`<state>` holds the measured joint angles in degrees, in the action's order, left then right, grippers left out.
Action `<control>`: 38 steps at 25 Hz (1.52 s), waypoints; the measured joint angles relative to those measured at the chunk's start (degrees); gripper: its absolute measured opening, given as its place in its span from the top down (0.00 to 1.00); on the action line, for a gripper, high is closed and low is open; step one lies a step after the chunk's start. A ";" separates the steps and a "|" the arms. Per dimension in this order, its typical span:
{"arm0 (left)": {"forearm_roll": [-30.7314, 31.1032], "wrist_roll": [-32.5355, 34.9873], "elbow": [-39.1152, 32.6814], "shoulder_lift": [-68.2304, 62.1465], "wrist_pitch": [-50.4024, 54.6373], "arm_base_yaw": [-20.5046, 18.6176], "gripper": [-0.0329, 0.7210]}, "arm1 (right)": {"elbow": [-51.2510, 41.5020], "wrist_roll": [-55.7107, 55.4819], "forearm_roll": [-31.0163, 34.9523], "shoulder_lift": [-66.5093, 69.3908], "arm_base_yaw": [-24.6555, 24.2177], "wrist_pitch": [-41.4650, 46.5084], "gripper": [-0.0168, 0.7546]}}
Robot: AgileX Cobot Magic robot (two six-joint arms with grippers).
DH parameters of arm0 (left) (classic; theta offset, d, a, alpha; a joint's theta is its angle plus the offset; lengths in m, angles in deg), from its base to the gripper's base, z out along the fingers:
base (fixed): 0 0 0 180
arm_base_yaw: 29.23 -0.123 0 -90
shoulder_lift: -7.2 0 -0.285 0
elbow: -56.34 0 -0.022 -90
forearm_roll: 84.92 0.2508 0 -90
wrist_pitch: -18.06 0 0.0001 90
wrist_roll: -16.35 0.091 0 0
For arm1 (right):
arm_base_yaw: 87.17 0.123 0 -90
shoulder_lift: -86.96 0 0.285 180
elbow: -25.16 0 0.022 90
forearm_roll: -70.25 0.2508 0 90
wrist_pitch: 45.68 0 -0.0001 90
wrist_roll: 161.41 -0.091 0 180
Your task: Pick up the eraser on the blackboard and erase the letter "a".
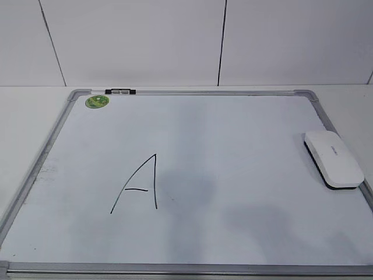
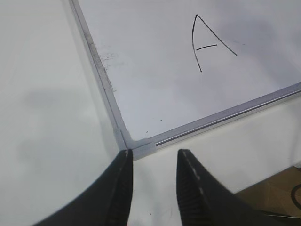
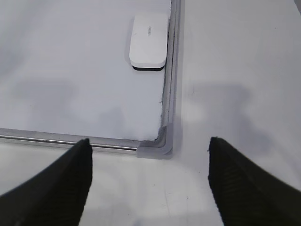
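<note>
The blackboard [image 1: 233,146] is a pale whiteboard with a grey frame, lying flat on the table. The white eraser [image 1: 333,158] lies on it against the right frame, and also shows in the right wrist view [image 3: 149,41]. A tall capital "A" [image 1: 140,185] is drawn left of centre and shows in the left wrist view [image 2: 207,42]. No small letter "a" shows in any view. My left gripper [image 2: 153,151] is open and empty over the table at the board's near left corner. My right gripper [image 3: 149,139] is wide open and empty in front of the near right corner. Neither gripper shows in the exterior view.
A round green magnet [image 1: 97,102] sits in the board's far left corner, next to a small black and white clip [image 1: 120,91] on the top frame. A white wall [image 1: 175,41] stands right behind the board. The table edge and brown floor [image 2: 277,188] lie near the left gripper.
</note>
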<state>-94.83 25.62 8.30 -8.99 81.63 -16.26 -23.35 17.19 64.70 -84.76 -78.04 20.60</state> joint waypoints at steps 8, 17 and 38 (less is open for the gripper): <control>0.03 0.00 0.00 0.00 0.00 0.00 0.64 | 0.00 0.13 -0.03 0.00 0.00 -0.12 0.23; 0.12 0.00 0.00 5.86 -0.10 0.00 0.64 | 0.00 0.13 -0.13 -1.36 0.00 -0.12 0.23; 0.12 0.00 -0.03 7.84 -0.06 -7.61 0.64 | -0.08 0.13 -0.53 -1.58 -4.52 -0.25 0.23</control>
<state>-94.71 25.62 8.26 -1.15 81.57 -23.87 -23.44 17.32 64.16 -86.34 -82.57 20.36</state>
